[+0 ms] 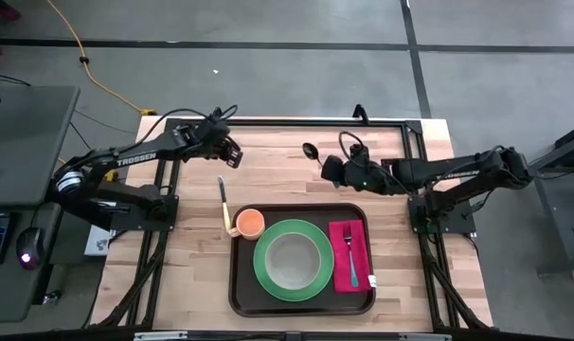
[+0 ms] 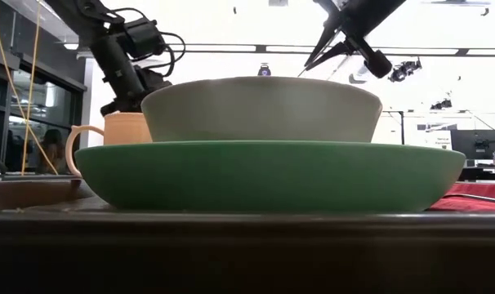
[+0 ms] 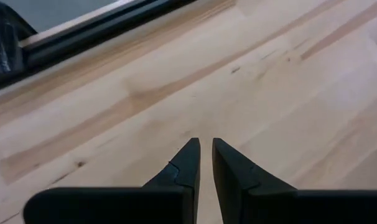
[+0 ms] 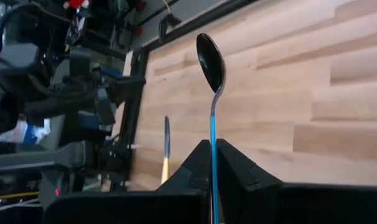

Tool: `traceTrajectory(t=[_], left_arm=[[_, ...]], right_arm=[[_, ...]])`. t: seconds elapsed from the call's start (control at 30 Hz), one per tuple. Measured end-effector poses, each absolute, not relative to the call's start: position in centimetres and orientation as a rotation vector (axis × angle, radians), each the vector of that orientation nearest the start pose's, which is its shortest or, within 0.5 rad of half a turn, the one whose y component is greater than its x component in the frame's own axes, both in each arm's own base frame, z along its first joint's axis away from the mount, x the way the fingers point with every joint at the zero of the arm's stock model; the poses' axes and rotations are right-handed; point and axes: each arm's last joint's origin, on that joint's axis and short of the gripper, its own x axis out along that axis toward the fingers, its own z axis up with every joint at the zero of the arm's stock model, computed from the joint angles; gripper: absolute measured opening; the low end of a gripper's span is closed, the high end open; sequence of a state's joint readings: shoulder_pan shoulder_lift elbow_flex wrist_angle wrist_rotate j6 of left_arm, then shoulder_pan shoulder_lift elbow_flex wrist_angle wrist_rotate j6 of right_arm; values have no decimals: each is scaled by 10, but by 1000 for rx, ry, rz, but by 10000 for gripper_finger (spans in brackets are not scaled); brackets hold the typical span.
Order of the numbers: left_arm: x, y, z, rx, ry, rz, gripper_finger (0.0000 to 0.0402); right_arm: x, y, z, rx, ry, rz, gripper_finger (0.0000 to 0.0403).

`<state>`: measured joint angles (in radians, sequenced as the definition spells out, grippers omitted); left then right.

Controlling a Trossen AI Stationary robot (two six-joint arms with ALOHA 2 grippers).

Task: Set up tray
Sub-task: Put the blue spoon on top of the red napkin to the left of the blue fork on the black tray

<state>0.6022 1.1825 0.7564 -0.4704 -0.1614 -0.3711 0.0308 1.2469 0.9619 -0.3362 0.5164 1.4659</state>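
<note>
Dark brown tray point(image 1: 242, 296), green plate point(image 1: 265, 272), magenta napkin point(image 1: 358, 239), orange cup point(image 1: 250, 224), pale striped wooden table point(image 1: 278, 170).

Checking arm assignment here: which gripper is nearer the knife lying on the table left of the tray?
Left. The left gripper hovers just beyond the knife, near its blade tip. The right gripper, shut on the spoon, is farther off, above bare wood beyond the tray.

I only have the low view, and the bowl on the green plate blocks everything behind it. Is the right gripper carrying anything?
Observer: Yes. The right gripper is shut on a blue-handled spoon with a dark bowl, above bare wood beyond the dark brown plastic tray.
Operator: And the left gripper?
Observer: The left gripper is partly open and empty, over bare wood to the left of the spoon.
Operator: Where's the knife?
Observer: The yellow-handled knife lies on the table, just left of the tray.
</note>
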Motion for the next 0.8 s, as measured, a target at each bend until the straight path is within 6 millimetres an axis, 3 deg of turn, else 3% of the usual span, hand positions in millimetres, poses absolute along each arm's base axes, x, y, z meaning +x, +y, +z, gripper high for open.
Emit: traceTrajectory(t=[0.47,0.8], left_arm=[[182,129,218,-555,776,834,74],[182,129,218,-555,778,835,74]], right_arm=[[252,20,273,1347,407,-804,0],[237,38,274,1433,542,-782,0]])
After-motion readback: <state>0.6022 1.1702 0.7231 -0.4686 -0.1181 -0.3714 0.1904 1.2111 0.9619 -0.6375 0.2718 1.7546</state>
